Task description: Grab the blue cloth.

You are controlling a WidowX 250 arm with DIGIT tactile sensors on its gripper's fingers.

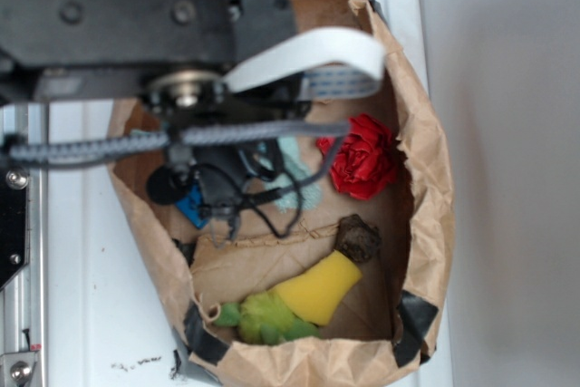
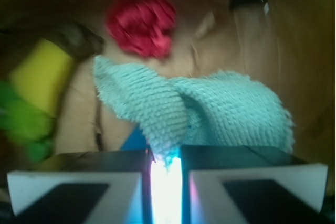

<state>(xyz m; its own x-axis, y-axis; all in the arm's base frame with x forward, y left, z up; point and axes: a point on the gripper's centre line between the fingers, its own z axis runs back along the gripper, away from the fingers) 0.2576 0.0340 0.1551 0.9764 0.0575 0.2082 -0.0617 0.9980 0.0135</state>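
- Gripper low in the bag, jaws drawn nearly together, a fold of the cloth pinched in the narrow slit between them.
- Only a thin ridge caught, by the look of it; best squeezed firm before any lift, then raised straight up so the terry does not slip out.
- Cloth spread on the bag floor just beyond the jaws, a blue block peeking from under its near edge.
- Flower just past the cloth; worth keeping clear.
- Yellow toy off to one side.
- No brand, label or writing legible anywhere.
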